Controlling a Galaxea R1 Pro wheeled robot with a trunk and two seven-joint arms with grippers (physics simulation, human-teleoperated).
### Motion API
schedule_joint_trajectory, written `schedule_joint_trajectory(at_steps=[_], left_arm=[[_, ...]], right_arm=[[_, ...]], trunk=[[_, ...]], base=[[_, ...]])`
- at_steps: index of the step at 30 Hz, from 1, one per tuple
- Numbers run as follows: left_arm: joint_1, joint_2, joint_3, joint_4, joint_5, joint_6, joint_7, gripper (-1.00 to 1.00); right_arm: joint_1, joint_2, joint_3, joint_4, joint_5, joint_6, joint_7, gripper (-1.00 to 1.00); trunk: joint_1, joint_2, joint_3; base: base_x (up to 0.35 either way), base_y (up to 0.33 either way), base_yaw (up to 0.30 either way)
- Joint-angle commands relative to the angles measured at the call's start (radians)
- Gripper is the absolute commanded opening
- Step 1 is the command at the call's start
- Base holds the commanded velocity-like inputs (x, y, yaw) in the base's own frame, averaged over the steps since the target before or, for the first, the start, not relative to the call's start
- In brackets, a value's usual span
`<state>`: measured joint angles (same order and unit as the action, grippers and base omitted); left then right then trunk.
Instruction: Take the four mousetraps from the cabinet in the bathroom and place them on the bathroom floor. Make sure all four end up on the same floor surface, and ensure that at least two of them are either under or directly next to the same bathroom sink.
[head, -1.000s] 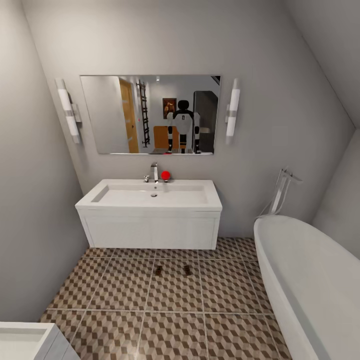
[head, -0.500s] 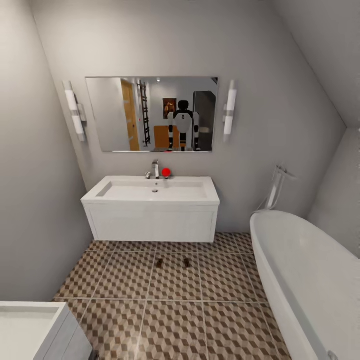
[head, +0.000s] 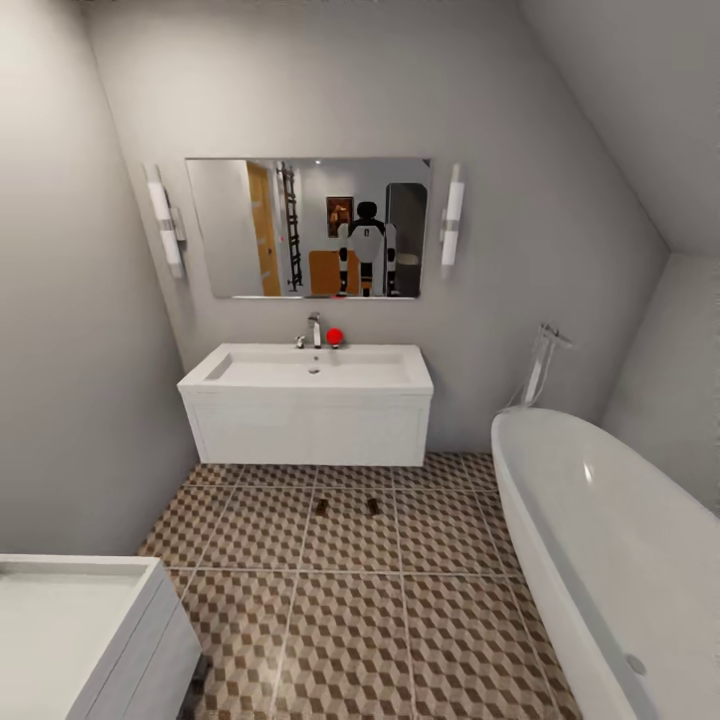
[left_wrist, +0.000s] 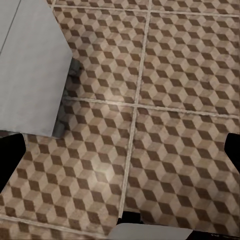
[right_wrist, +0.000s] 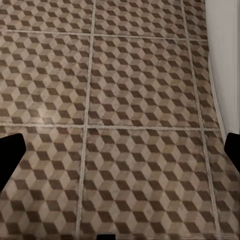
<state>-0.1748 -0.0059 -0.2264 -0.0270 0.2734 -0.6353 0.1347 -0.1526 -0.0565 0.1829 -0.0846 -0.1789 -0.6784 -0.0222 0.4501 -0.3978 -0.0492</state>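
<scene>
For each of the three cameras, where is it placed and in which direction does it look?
Head view: high on the robot, facing the bathroom sink, the bathtub and two mousetraps on the bathroom floor; the robot's body shows as a reflection in the mirror.
Left wrist view: looks down at the bathroom floor beside a grey-white unit; dark fingertips show at the edges.
Right wrist view: looks down at the floor beside a white edge; dark fingertips show at the edges.
Shared: all three show the cube-pattern tiles.
</scene>
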Motion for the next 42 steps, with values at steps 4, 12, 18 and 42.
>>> schedule_joint_trajectory(at_steps=[4,12,18,42], left_arm=[[-0.001,0.0,-0.009,0.001,0.006,-0.003,0.005,1.0],[-0.001,0.0,-0.009,0.002,0.006,-0.002,0.005,1.0],[-0.001,0.0,-0.008,0.002,0.006,-0.002,0.005,1.0],[-0.001,0.0,-0.009,0.002,0.006,-0.001,0.004,1.0]], right_arm=[[-0.001,0.0,0.009,0.0,-0.008,-0.003,-0.002,1.0],[-0.001,0.001,0.01,0.0,-0.008,-0.004,-0.002,1.0],[-0.001,0.002,0.01,0.0,-0.007,-0.004,-0.002,1.0],[-0.001,0.004,0.009,0.0,-0.005,-0.001,-0.004,1.0]], trunk=[[0.0,-0.002,-0.002],[0.0,-0.002,-0.002],[0.0,-0.002,-0.002],[0.0,-0.002,-0.007]], base=[[-0.34,0.0,0.0],[-0.34,0.0,0.0],[-0.34,0.0,0.0],[-0.194,0.0,0.102]])
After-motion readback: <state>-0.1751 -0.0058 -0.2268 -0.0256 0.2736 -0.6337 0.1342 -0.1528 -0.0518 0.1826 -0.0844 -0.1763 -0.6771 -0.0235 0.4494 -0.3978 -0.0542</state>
